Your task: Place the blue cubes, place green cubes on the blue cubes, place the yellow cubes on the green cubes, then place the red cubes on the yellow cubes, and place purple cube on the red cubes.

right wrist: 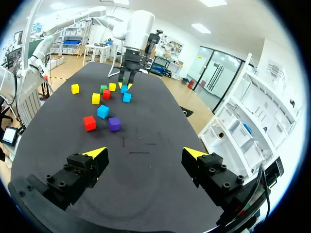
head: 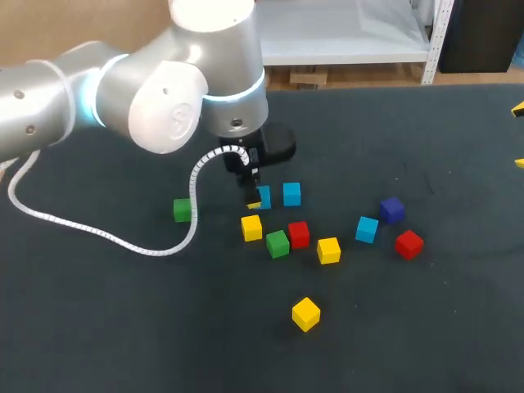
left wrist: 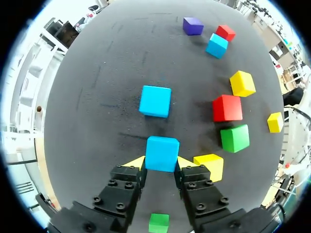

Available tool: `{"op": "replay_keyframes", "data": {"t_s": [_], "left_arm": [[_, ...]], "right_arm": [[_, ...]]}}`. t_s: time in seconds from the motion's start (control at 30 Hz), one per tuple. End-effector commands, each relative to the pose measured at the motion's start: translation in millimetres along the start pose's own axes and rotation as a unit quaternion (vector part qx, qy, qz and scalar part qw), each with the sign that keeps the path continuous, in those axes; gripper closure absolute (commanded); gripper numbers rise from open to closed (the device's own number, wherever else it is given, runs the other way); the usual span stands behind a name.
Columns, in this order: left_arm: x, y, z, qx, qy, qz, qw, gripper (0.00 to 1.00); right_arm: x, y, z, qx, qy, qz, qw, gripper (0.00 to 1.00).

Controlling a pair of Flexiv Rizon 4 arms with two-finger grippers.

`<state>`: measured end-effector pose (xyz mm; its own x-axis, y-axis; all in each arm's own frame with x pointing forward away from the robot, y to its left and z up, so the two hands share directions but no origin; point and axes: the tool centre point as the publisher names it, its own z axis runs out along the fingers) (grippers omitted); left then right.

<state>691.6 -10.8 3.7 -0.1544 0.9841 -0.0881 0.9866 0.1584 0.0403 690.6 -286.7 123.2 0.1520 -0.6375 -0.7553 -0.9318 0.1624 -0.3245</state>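
The left gripper (left wrist: 160, 162) stands low over the dark table (head: 426, 327). Its two yellow tips press against opposite flat sides of the nearest blue cube (left wrist: 162, 153), pinching it squarely (a grip that should keep a small block from twisting). Whether the cube rests on the surface or is a hair above it cannot be told.

Judging by the task, blue forms the bottom layer. That would explain why the arm is on this cube and not on the yellow cube (left wrist: 209, 165) just beside its finger.

Straight ahead, near but apart, lies a second blue cube (left wrist: 155, 101), a likely neighbour for the base. Off to one side a green cube (left wrist: 235, 138) and a red cube (left wrist: 227, 108) sit close together, waiting for later layers. Farther out are the third blue cube (left wrist: 216, 45) and the purple cube (left wrist: 193, 25).

The right gripper (right wrist: 145, 154) hangs well apart at the table's edge, its fingers spread wide with nothing between them, probably parked clear of the work.

The pinched cube is bright sky blue, with matte faces and crisp edges. It looks rigid and light.
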Motion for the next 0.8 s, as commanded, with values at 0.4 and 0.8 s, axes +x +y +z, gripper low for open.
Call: {"op": "replay_keyframes", "data": {"t_s": [0.4, 0.8], "left_arm": [[-11.5, 13.7, 6, 0.002, 0.01, 0.01, 1.0, 1.0], [-10.4, 20.2, 8, 0.0, 0.009, 0.01, 1.0, 1.0]], "right_arm": [[0, 1, 0, 0.001, 0.0, 0.0, 1.0, 0.0], [0, 1, 0, 0.001, 0.0, 0.0, 1.0, 0.0]]}}
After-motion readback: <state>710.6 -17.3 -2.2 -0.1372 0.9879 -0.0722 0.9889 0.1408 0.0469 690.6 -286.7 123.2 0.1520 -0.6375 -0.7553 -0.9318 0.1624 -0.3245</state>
